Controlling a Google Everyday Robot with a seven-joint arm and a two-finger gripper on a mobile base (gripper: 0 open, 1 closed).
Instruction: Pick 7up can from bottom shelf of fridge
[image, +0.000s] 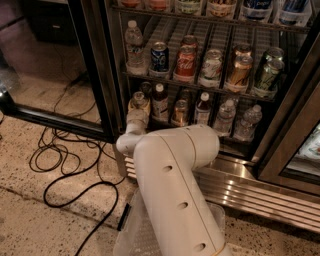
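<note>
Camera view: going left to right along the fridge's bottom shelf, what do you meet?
Gripper at the left end → dark white-capped bottle → brownish can → slim white-capped bottle → clear water bottle → rightmost water bottle.

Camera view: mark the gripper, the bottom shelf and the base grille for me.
gripper (138, 106), camera view, its head at the shelf's left end.
bottom shelf (235, 142), camera view, front rim.
base grille (250, 192), camera view, steel louvre.
</note>
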